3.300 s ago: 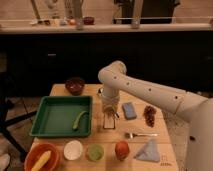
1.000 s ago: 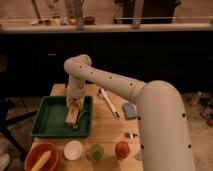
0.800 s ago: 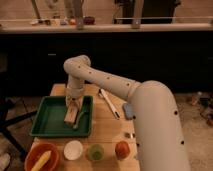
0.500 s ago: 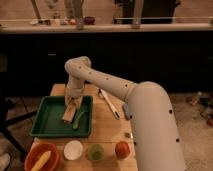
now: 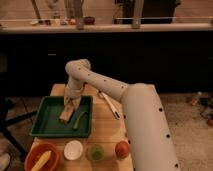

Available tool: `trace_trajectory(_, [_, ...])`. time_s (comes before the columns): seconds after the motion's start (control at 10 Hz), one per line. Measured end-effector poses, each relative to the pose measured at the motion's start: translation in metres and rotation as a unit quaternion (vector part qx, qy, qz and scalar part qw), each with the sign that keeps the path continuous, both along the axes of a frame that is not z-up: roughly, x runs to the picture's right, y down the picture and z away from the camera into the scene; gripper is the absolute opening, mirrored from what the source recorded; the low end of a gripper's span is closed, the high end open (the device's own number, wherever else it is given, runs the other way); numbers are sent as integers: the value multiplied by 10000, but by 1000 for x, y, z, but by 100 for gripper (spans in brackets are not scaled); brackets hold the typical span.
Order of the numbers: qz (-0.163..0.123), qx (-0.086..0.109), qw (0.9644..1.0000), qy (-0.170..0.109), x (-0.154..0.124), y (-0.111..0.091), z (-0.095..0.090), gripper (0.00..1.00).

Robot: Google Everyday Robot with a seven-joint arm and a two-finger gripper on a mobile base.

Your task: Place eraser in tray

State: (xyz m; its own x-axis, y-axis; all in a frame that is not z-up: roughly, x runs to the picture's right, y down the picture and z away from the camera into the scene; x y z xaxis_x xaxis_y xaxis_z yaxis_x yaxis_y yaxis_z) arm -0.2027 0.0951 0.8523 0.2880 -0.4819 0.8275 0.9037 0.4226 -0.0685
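Placing step. Your gripper hangs over the tray, and the eraser is tilted at its fingers, beside a green pod. Whether the gripper pinches the eraser cannot be told. Next, you likely make sure it is released and lift straight up.

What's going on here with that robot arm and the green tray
The robot's single arm is reaching over the green tray, and its hand is down inside it at the eraser, which is beside a small green item. Whether the eraser is set down in the tray yet cannot be told, nor whether the hand has let go. Bowls and a fruit line the table's near edge.
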Motion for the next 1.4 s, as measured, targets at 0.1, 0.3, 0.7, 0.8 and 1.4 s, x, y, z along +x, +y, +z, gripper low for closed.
trace_trajectory(0.1, [51, -51, 9999, 70, 1, 3, 7, 0])
trace_trajectory(0.3, [60, -51, 9999, 74, 1, 2, 7, 11])
trace_trajectory(0.7, [59, -51, 9999, 73, 1, 2, 7, 50])
trace_trajectory(0.8, [58, -51, 9999, 74, 1, 2, 7, 60])
trace_trajectory(1.4, [54, -50, 9999, 70, 0, 2, 7, 80])
